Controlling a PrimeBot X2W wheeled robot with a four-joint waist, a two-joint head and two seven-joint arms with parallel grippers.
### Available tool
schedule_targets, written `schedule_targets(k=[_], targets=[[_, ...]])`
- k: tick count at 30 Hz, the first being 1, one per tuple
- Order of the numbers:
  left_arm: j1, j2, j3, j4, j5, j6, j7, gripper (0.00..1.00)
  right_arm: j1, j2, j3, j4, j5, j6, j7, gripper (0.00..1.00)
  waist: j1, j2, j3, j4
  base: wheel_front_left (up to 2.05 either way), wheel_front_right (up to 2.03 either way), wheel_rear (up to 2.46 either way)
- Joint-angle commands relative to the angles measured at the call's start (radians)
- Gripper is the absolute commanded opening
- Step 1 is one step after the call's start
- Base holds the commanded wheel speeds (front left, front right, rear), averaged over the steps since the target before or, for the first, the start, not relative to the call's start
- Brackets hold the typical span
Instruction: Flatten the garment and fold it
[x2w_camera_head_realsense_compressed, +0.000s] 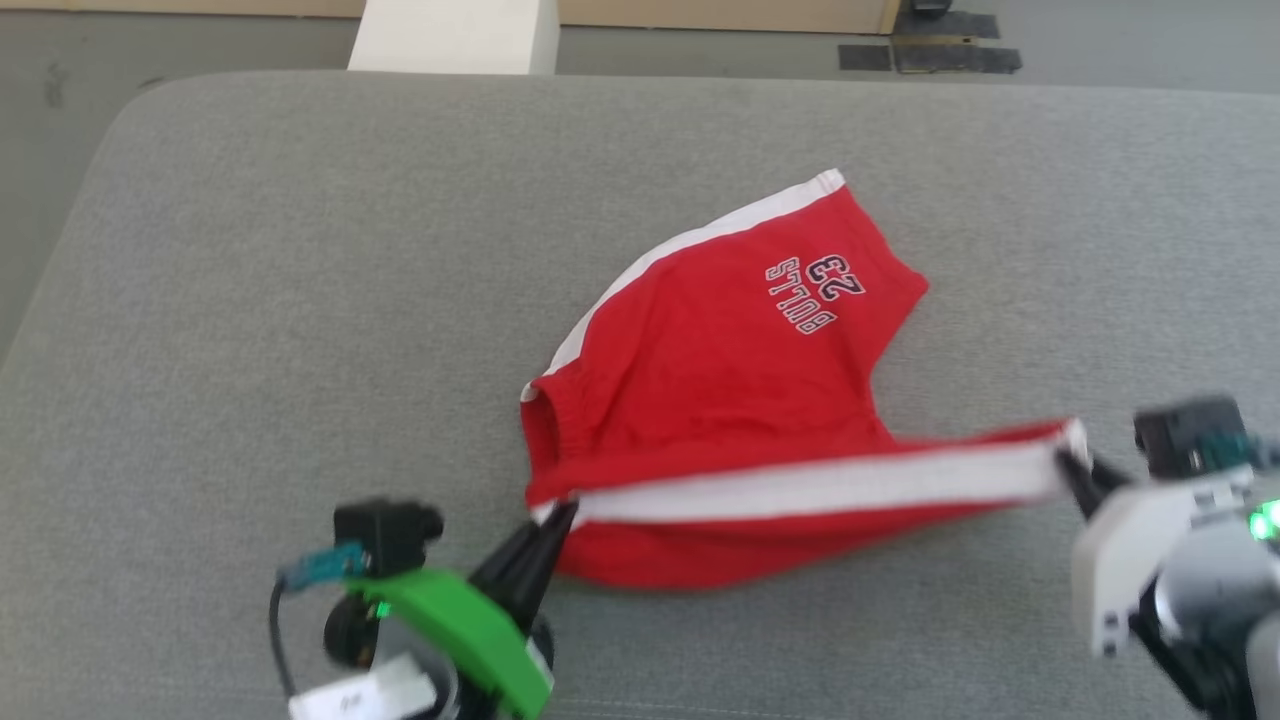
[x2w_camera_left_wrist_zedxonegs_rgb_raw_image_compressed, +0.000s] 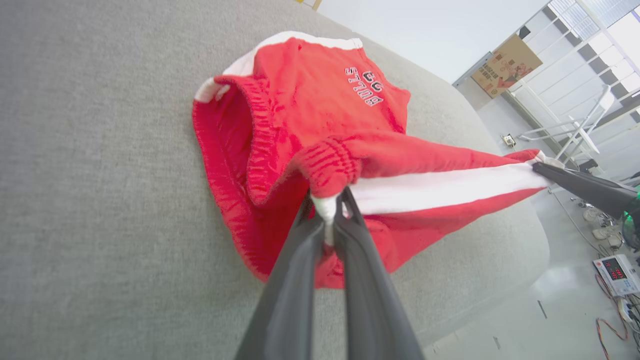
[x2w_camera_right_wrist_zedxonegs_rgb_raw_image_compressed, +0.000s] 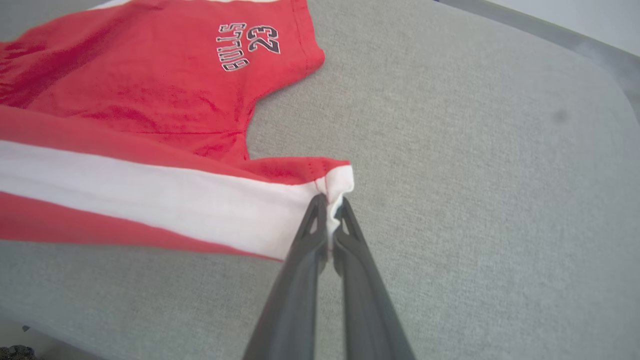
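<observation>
The garment, red shorts with white side stripes and a "BULLS 23" print, lies on the grey cushion. Its near side stripe is stretched taut between both grippers and lifted off the cushion. My left gripper is shut on the waistband end of that stripe. My right gripper is shut on the leg-hem end. The far leg with the print rests flat on the cushion. In the left wrist view the waistband opening gapes and the right gripper's fingers hold the stripe's far end.
The cushion's far edge runs along the top of the head view, with a white post and floor behind it. Beyond the cushion's edge in the left wrist view stand a white rack, a cardboard box and a small meter on the floor.
</observation>
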Motion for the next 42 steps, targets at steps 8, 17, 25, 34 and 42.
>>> schedule_targets(k=[8, 17, 25, 34, 42], targets=[[-0.226, -0.088, 0.001, 0.148, 0.093, 0.034, -0.031, 0.00, -0.354, -0.116, 0.165, 0.211, -0.019, -0.002, -0.039, 0.00, 0.0001, 0.0000, 0.097, 0.070, 0.00, 0.00, 0.00], [-0.420, -0.189, 0.026, 0.309, 0.127, 0.070, -0.080, 0.00, -0.776, -0.188, 0.339, 0.523, -0.042, -0.002, -0.077, 0.00, 0.0001, 0.0000, 0.263, 0.143, 0.00, 0.00, 0.00], [-0.484, -0.232, 0.025, 0.373, 0.142, 0.085, -0.106, 0.00, -0.993, -0.191, 0.443, 0.739, -0.040, -0.002, -0.100, 0.00, 0.0001, 0.0000, 0.358, 0.183, 0.00, 0.00, 0.00], [-0.504, -0.253, 0.004, 0.383, 0.148, 0.068, -0.121, 0.00, -1.090, -0.176, 0.480, 0.906, 0.022, -0.002, -0.044, 0.00, 0.0001, 0.0000, 0.400, 0.211, 0.00, 0.00, 0.00], [-0.495, -0.246, -0.016, 0.359, 0.157, 0.028, -0.154, 1.00, -1.081, -0.177, 0.501, 0.933, 0.109, -0.002, -0.020, 1.00, 0.0001, 0.0000, 0.360, 0.194, 0.00, 0.00, 0.00]])
